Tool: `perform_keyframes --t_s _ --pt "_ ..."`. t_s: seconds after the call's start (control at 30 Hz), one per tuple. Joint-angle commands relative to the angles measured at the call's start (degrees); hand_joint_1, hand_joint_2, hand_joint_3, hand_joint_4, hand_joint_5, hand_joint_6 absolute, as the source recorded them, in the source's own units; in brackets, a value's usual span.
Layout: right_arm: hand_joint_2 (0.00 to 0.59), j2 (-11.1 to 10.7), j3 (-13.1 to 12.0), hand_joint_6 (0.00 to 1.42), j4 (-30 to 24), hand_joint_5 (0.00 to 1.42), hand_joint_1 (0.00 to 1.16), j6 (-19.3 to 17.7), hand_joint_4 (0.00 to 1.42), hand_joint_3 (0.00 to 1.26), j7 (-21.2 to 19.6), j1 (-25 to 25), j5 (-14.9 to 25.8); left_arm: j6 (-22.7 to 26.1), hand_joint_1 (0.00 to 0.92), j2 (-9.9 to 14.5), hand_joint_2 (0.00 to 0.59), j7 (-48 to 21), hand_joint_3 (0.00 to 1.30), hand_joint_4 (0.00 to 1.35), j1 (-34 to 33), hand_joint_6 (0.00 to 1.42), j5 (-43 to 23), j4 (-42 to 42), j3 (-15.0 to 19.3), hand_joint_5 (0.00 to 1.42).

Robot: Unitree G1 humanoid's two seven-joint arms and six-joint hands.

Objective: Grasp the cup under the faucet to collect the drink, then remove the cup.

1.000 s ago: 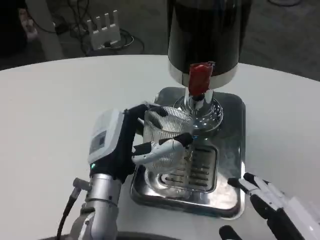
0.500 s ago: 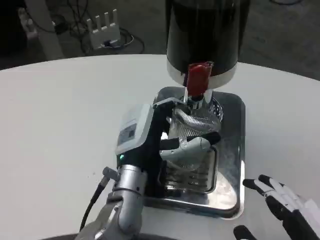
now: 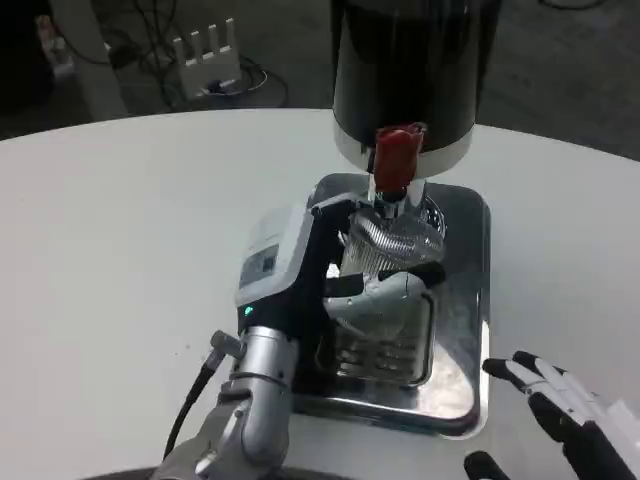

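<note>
Bench [image 3: 120, 220]: white, carrying the steel tray [image 3: 470, 330] at centre. Left robot hand [image 3: 335, 275] approaches from 7 o'clock and holds the ribbed clear cup [image 3: 385, 250], fingers wrapped round its wall. The cup sits over the tray's grille, rim directly below the faucet [image 3: 392, 190] with its red lever [image 3: 393, 157], at the dispenser's 6 o'clock. It appears slightly tilted. Recommendation: level the cup, keep the grip firm and centre the rim under the spout before dispensing. Right robot hand [image 3: 570, 410], at 4 o'clock off the tray, is spread wide and holds nothing.
</note>
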Motion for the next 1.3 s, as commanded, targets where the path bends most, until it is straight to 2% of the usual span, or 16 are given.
perform_keyframes --t_s 0.03,0.13,0.17,0.2,0.27,0.37,0.63,0.73,0.8,0.87,1.1,1.3 --pt "0.437 -0.09 0.13 0.00 -0.44 0.00 0.35 -0.79 0.03 0.13 -1.02 0.62 -0.02 0.86 0.410 0.85 0.081 0.82 0.58 0.67 0.52 0.61 0.23 -0.28 -0.59 0.79" --pt "0.437 -0.04 0.35 0.00 -0.42 0.00 0.35 -0.75 0.03 0.13 -1.10 0.59 0.09 1.05 0.311 1.21 0.087 -0.79 0.28 0.46 1.20 0.44 -0.06 -0.72 -0.85 0.57" --pt "0.437 -0.01 0.42 0.00 -0.43 0.00 0.35 -0.73 0.03 0.13 -1.15 0.58 0.13 1.11 0.299 1.29 0.084 -1.41 0.24 0.42 1.29 0.42 -0.16 -0.80 -0.94 0.53" --pt "0.437 -0.01 0.49 0.00 -0.41 0.00 0.35 -0.72 0.03 0.13 -1.20 0.57 0.12 1.20 0.275 1.39 0.074 -2.55 0.11 0.28 1.24 0.35 -0.33 -0.74 -1.06 0.41" --pt "0.437 -0.08 0.48 0.00 -0.39 0.00 0.35 -0.73 0.03 0.13 -1.24 0.63 0.16 1.38 0.253 1.60 0.059 -4.47 0.01 0.13 1.16 0.28 -0.51 -0.66 -1.32 0.30" --pt "0.437 -0.08 0.31 0.00 -0.46 0.00 0.35 -0.78 0.03 0.13 -1.42 0.84 0.27 1.44 0.244 1.80 0.052 -6.07 0.00 0.07 1.39 0.21 -0.81 -0.89 -1.41 0.24" --pt "0.437 -0.03 0.65 0.00 -0.19 0.00 0.35 -0.93 0.03 0.13 -2.03 1.05 0.46 0.81 0.228 2.23 0.048 -7.53 0.00 0.04 2.79 0.16 -1.59 -2.09 -1.03 0.21" --pt "0.437 -0.03 0.73 0.00 -0.05 0.00 0.35 -0.87 0.03 0.13 -2.17 0.91 0.56 0.41 0.193 2.52 0.031 -7.47 0.00 0.03 3.39 0.16 -2.11 -2.77 -0.94 0.20" --pt "0.437 0.01 0.79 0.00 -0.08 0.00 0.35 -0.83 0.03 0.13 -2.30 0.82 0.57 -0.04 0.144 2.80 0.003 -7.77 0.00 0.00 3.74 0.13 -2.65 -3.00 -0.81 0.14" --pt "0.437 0.01 0.83 0.00 -0.07 0.00 0.35 -0.79 0.03 0.13 -2.33 0.77 0.60 -0.60 0.098 3.02 0.000 -9.14 0.00 0.00 3.90 0.08 -3.70 -2.79 -0.41 0.07" --pt "0.444 0.09 1.39 0.00 0.35 0.00 0.35 -0.52 0.04 0.14 -2.29 0.34 0.56 -1.18 0.065 3.58 0.000 -11.47 0.00 0.00 4.27 0.00 -3.62 -3.40 -0.48 0.00" --pt "0.445 0.06 1.47 0.00 0.61 0.00 0.34 -0.47 0.04 0.14 -2.33 0.05 0.71 -0.27 0.039 4.14 0.000 -17.66 0.00 0.00 3.77 0.00 -3.55 -3.68 -1.21 0.00"
